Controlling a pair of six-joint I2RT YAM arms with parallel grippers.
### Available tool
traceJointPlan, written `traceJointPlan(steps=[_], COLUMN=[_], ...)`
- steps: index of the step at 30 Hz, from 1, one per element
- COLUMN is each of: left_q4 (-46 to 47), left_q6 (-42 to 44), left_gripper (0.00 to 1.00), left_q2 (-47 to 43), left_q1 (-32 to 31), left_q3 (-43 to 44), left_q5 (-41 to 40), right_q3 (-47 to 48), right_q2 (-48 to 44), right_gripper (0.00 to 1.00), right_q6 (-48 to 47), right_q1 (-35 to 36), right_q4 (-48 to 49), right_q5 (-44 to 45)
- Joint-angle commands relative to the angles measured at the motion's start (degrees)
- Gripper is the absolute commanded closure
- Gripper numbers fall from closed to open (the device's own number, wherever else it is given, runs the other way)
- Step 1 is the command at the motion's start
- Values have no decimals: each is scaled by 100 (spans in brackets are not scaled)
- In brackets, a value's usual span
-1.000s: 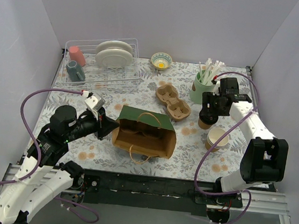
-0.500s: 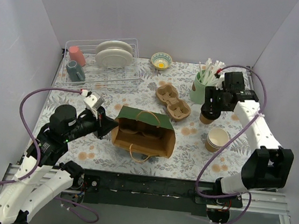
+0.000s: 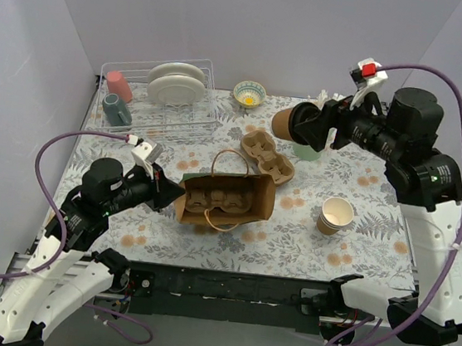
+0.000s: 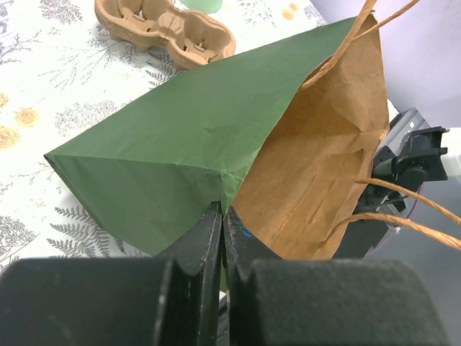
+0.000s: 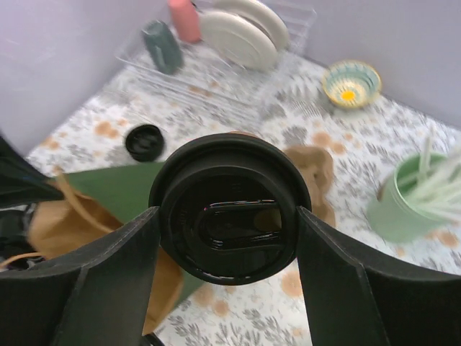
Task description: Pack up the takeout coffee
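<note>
High at the upper right of the overhead view, the right claw grips the coffee by its sides, well above the surface and roughly over the cup carrier. The cup lies nearly on its side, with its base toward the left of the frame and its black lid facing the wrist camera. Lower left of centre, the left claw is pinched shut on an edge of the paper bag. The bag's brown inside shows to the overhead camera, with a handle at each long rim. To do the carry well, the right arm should probably travel down and left to a spot over the bag's mouth. It should turn the cup lid-up before lowering it, since a tilted cup may leak. Entry looks safest between the two handles and away from the thin paper rim, which could fold or snag. The left claw's pinch should hold firm so the mouth stays wide. The cup should be let go only once its base rests in the cup carrier inside the bag.
</note>
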Motion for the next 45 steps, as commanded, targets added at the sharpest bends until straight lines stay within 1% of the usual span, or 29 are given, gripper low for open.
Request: traceJointPlan(steps=[1, 3, 4, 9, 12, 18, 20, 22, 26, 30, 31, 34, 35, 36, 37, 39, 45], left_q4=[22, 66, 118, 163, 233, 233, 207, 216, 224, 251, 277, 321, 330, 330, 356, 400, 645], left_q6=[-159, -168, -185, -264, -308, -335, -326, -317, -309, -256, -247, -194, -177, -159, -150, -133, -1], left_gripper=[100, 100, 100, 100, 100, 100, 100, 100, 100, 100, 100, 100, 100, 100, 100, 100, 100], left_q2=[94, 94, 76, 111, 68, 24, -3, -47, -82, -73, -91, -91, -65, -47, -38, -29, -169], left_q1=[11, 11, 11, 11, 11, 11, 11, 11, 11, 11, 11, 11, 11, 11, 11, 11, 11], left_q3=[144, 108, 82, 73, 3, -6, 3, 11, 11, 20, 20, 3, 20, 38, 38, 47, -172], left_q5=[-26, -25, -60, -61, -70, -87, -139, -149, -96, -34, -8, 36, 62, 71, 106, 141, 370], right_q3=[749, 777, 742, 391, 163, -92, -215, -418, -664, -682, -665, -656, -717, -804, -910, -1279, -2042], right_q2=[28, -7, -42, -235, -367, -411, -420, -411, -289, -95, 10, 221, 239, 248, 213, 169, 142], right_gripper=[47, 48, 48, 49, 49, 47, 47, 47, 48, 50, 50, 51, 51, 52, 52, 52, 55], right_q6=[394, 359, 316, 315, 219, -194, -265, -379, -941, -1450, -1678, -1978, -2161, -2233, -2303, -2541, -3050], right_q1=[262, 429, 622, 1045, 1361, 1800, 1967, 2319, 2943, 3759, 3857, 4252, 4367, 4603, 4701, 4903, 4948], right_q4=[433, 627, 793, 1137, 1208, 901, 856, 760, 479, 338, 277, 154, 153, 205, 267, 504, 987], right_q5=[-1380, -1752, -1980, -2544, -2579, -2509, -2352, -1983, -1193, 212, 407, 1093, 1277, 1705, 1814, 2444, 2764])
